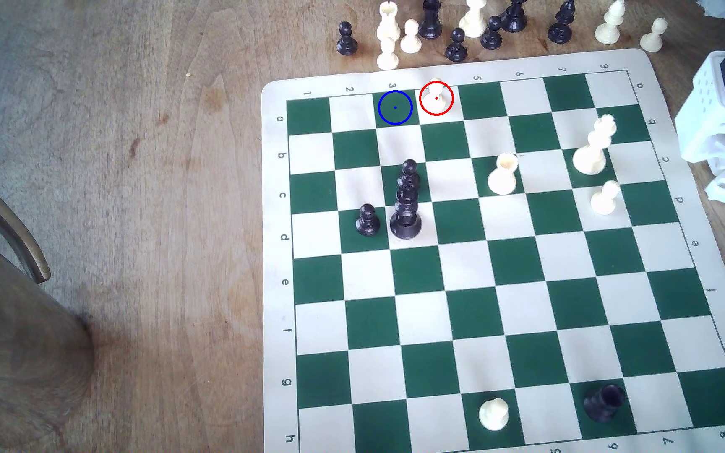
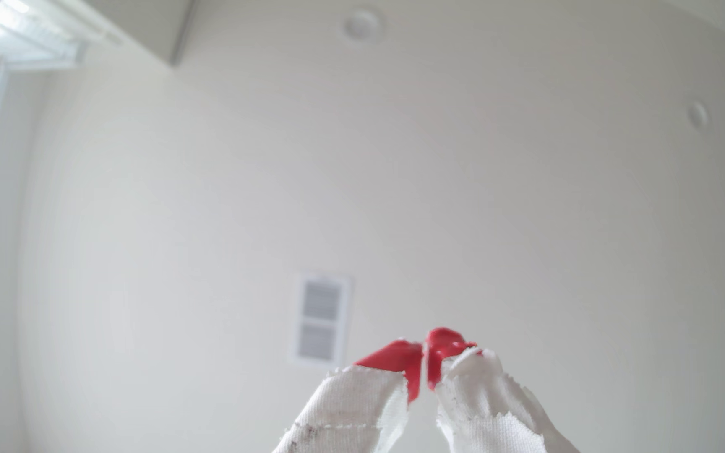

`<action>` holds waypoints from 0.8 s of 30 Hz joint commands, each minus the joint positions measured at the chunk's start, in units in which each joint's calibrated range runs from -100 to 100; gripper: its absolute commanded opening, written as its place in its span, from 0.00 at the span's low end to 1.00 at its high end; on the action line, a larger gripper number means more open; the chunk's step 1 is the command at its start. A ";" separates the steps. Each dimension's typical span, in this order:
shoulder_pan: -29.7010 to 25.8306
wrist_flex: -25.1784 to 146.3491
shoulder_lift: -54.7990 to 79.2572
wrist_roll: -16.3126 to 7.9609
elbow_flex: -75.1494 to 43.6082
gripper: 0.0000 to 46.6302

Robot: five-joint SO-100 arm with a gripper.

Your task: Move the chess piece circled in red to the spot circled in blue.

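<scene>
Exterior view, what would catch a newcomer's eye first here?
The red ring around a cream pawn at the board's far edge, with the blue ring on the green square just to its left in that view. In the wrist view, the red-tipped gripper points at a ceiling, jaws nearly together.

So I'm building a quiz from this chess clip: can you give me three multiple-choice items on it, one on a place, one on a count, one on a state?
1. In the exterior view, where is the blue-ringed square relative to the red-ringed pawn?
A. next square to its left
B. next square to its right
C. across the board

2. How many black pieces stand on the board's squares?
A. two
B. four
C. seven

3. How does the gripper stand in the wrist view?
A. wide open
B. clamped on a pawn
C. red tips together, holding nothing

Answers:
1 A: both sit in the row marked a, columns 3 and 4.
2 B: three near rows c and d, one in row h.
3 C: the tips meet against a pale ceiling.
</scene>
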 commanded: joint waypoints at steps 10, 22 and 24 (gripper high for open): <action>-3.13 6.03 0.14 1.81 -7.71 0.00; -2.42 45.50 0.14 1.81 -28.20 0.00; -2.42 53.86 0.14 1.66 -31.55 0.00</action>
